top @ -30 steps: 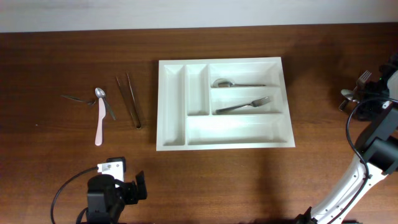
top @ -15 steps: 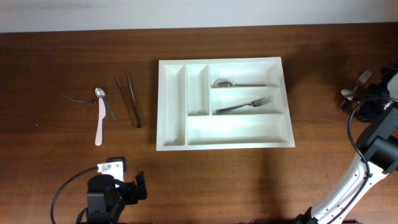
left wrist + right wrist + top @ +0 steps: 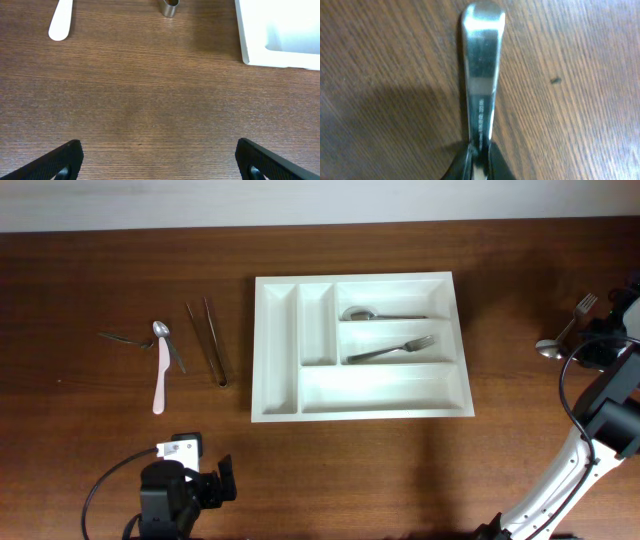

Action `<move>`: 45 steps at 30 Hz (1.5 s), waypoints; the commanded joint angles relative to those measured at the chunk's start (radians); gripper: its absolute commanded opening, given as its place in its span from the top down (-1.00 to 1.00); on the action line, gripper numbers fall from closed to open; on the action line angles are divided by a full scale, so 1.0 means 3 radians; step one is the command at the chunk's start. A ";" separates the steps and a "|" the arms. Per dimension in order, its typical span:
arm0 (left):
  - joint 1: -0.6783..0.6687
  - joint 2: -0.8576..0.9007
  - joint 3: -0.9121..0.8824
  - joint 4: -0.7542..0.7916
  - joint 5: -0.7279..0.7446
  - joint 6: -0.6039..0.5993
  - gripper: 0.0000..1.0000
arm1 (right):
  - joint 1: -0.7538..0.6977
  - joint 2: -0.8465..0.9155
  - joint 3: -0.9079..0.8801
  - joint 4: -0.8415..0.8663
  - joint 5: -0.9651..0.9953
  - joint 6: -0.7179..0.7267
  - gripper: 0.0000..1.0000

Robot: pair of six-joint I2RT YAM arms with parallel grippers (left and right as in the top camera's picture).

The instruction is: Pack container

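Observation:
The white container (image 3: 355, 280) lies mid-table, with a spoon (image 3: 380, 313) in its top long compartment and a fork (image 3: 392, 349) in the middle one. At the far right edge, my right gripper (image 3: 479, 156) is shut on the shaft of a silver utensil (image 3: 482, 65) lying on the wood. The utensil's rounded end (image 3: 546, 348) points left in the overhead view. A fork (image 3: 586, 303) lies just beside it. My left gripper (image 3: 160, 160) hovers open over bare wood at the front left, near the container's corner (image 3: 280, 30).
Left of the container lie metal tongs (image 3: 208, 340), a pale pink knife (image 3: 160, 375) and small spoons (image 3: 150, 337). The left wrist view shows the knife's tip (image 3: 60, 20) and the tongs' end (image 3: 170, 7). The right arm's cable loops near the table's right edge.
My right gripper has closed on the silver utensil. The utensil's rounded end has shifted slightly left and toward the front. The left arm is still.

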 commanded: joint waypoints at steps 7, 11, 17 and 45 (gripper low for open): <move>0.0011 -0.0008 0.0046 0.0005 -0.0011 -0.0031 -0.98 | 0.0003 0.0200 -0.0038 0.0031 -0.0060 -0.1132 0.92; 0.0011 -0.0008 0.0046 0.0005 -0.0011 -0.0031 -0.99 | 0.0004 0.0191 -0.0020 0.0121 -0.0111 -0.1831 0.92; 0.0011 -0.0008 0.0046 0.0005 -0.0011 -0.0031 -0.98 | 0.0005 0.0083 0.0173 0.0182 -0.0238 -0.2389 0.92; 0.0011 -0.0008 0.0046 0.0005 -0.0011 -0.0031 -0.99 | 0.1321 0.0066 0.1718 -0.0439 -0.1485 -0.3066 0.92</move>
